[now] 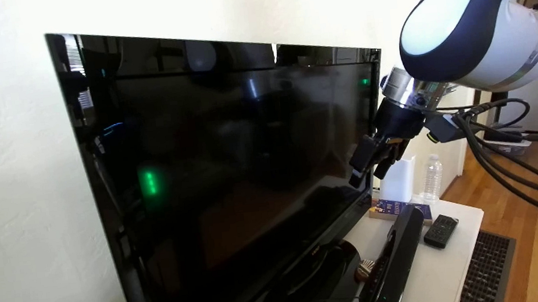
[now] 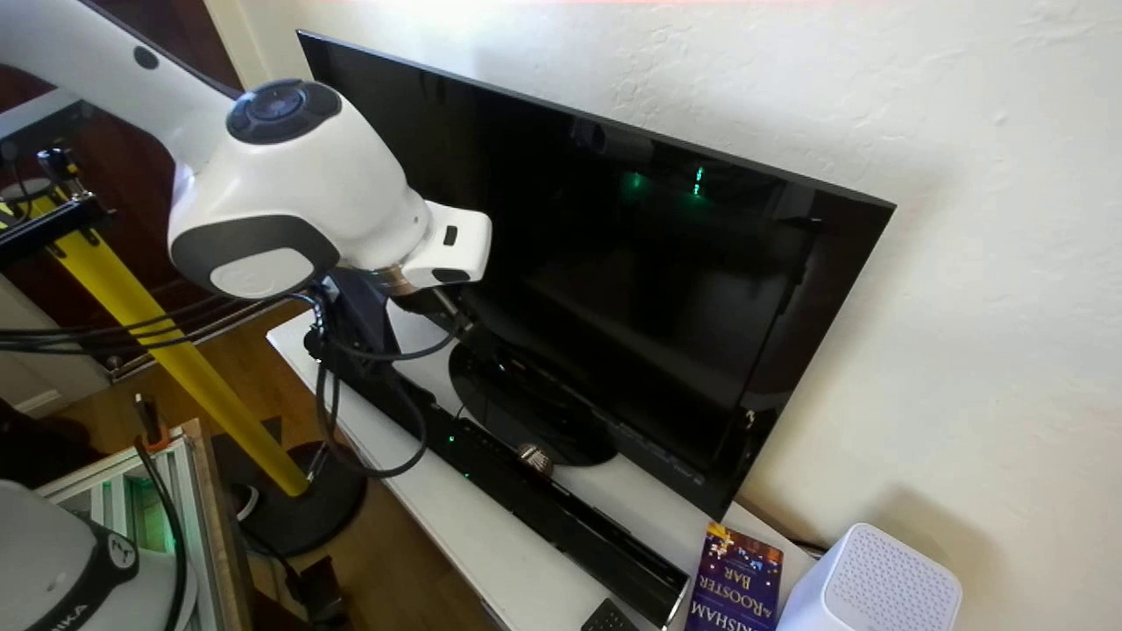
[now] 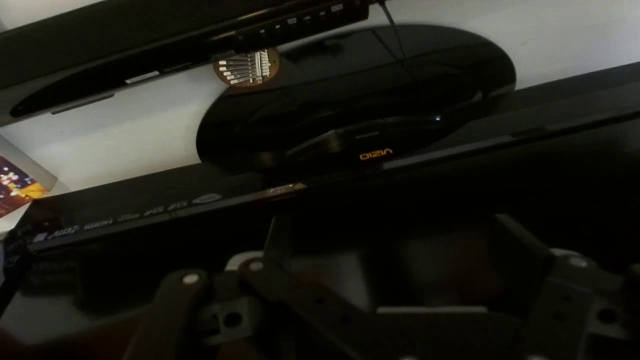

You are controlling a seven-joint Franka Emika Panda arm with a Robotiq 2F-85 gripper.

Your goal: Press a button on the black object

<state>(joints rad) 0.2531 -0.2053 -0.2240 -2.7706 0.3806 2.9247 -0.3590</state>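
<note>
I have the Panda arm (image 2: 333,193) reaching in over the white tabletop (image 2: 438,499), elbowed high, its wrist bent so that the gripper (image 1: 368,176) slants downward at the lower part of the black Vizio television (image 1: 249,148). In both exterior views the bulky wrist joint sits above the hand, and in an exterior view a black cable (image 2: 383,474) loops beneath it. My pincer is spread: in the wrist view its two fingers (image 3: 525,240) stand well apart, with dark, glossy television showing between them. I cannot tell whether either tip touches the screen.

The television stands upright on its oval black base (image 3: 375,65), near the wall (image 1: 16,195). My wrist feed gives me the orange VIZIO lettering (image 3: 376,154) upside down. Along the front runs a black soundbar (image 2: 526,491) with a row of small controls; a kalimba (image 3: 250,67) lies between it and the base. The Rooster Bar paperback (image 2: 736,578) lies near the television's lower corner, just beside a white box with a perforated top (image 2: 894,578). In an exterior view I see a remote control (image 1: 441,231) near the soundbar's end and a clear plastic bottle (image 1: 433,177) upright near the paperback.
</note>
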